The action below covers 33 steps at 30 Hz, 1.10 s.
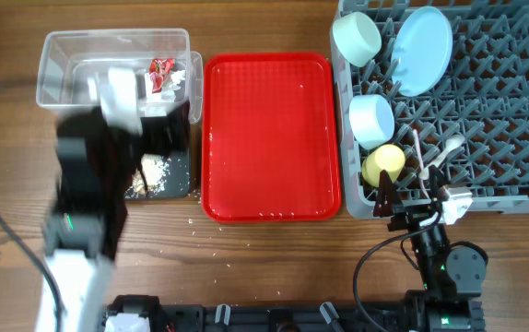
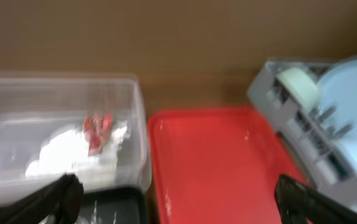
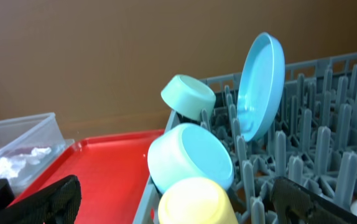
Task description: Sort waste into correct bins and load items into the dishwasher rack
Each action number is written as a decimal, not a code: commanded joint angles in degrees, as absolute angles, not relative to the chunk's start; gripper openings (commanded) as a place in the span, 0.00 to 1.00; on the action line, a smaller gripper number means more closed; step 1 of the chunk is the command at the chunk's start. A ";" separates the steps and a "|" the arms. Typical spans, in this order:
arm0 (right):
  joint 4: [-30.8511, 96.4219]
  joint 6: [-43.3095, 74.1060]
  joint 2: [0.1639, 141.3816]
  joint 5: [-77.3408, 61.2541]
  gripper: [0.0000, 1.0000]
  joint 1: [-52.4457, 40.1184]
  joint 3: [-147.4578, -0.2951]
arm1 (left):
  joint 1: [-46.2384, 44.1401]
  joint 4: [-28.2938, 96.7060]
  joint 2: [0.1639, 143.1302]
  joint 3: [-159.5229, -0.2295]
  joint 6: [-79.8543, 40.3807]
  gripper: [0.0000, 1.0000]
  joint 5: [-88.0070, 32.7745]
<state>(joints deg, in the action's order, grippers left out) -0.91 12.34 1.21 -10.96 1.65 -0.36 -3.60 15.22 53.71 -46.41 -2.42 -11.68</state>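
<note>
Overhead view showed the clear tub (image 1: 62, 46) on the left, with the red wrapper (image 1: 161, 72) and napkin (image 2: 60, 149) inside. Beside it the left gripper (image 2: 177, 190) was wide open, holding nothing. Its arm (image 1: 85, 175) looked blurry and could bump the tub. At the right, the right gripper (image 3: 175, 186) was wide open and empty, close to the yellow cup (image 1: 383, 164) in the rack (image 1: 504, 197), and could knock it.

I work at a robot test bench, not a kitchen. Evidence: my arms (image 1: 449, 267) rise from the near edge of a wood-grain table (image 1: 274, 258), a black cable (image 1: 357, 267) lies exposed, the dishwasher rack (image 1: 523, 138) sits loose on the tabletop, and a plain brown backdrop (image 3: 104, 50) stands behind.
</note>
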 commanded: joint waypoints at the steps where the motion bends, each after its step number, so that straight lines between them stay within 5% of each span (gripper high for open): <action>1: -1.02 13.08 0.80 -11.70 1.00 1.41 -0.30 | -0.86 6.15 36.62 -22.70 -7.25 1.00 -12.16; 4: -1.02 13.08 0.80 -11.70 1.00 1.41 -0.30 | 2.61 3.33 20.69 -8.19 -9.89 1.00 -12.19; 14: -1.02 13.08 0.80 -11.70 1.00 1.41 -0.30 | 2.79 3.49 0.14 -0.43 -9.50 1.00 -10.04; 33: -1.02 13.08 0.80 -11.70 1.00 1.41 -0.30 | 2.79 3.57 0.16 -0.43 -9.47 1.00 -9.98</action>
